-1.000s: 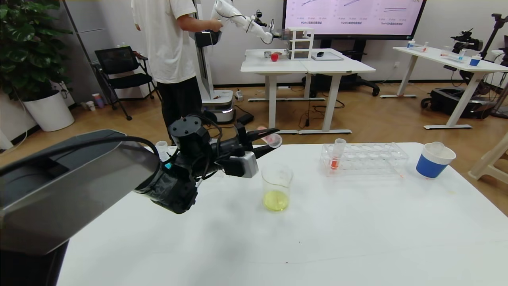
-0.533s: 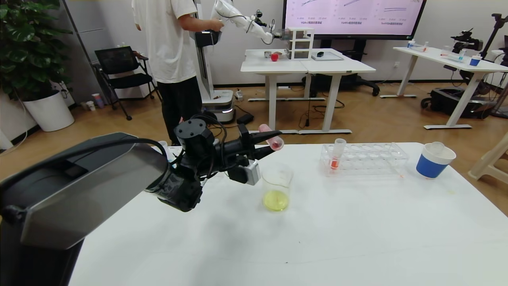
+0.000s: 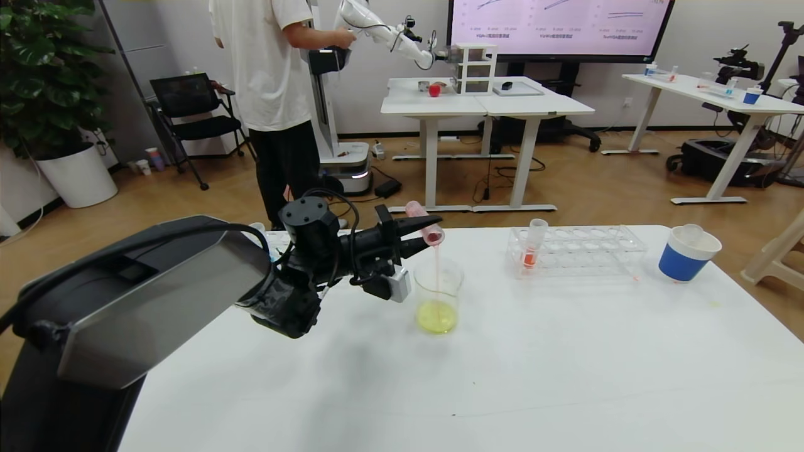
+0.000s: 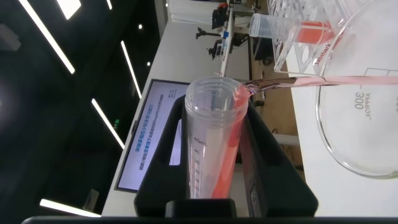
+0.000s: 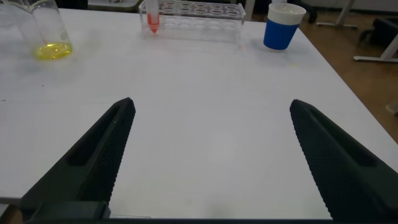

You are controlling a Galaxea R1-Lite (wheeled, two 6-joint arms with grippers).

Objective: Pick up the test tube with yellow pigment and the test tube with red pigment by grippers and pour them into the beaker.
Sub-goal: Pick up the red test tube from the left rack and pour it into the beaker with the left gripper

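Pink liquid runs from a tilted tube into the glass beaker.

On the white table, the black two-fingered left gripper hangs just above the small clear glass beaker, clamped on the slim clear plastic test tube with red pigment; the tube's mouth tips down over the beaker's rim (yellow liquid already lies inside). The black right gripper hovers over bare table near its front edge, fingers spread wide, holding nothing. A clear plastic rack stands beside the beaker.
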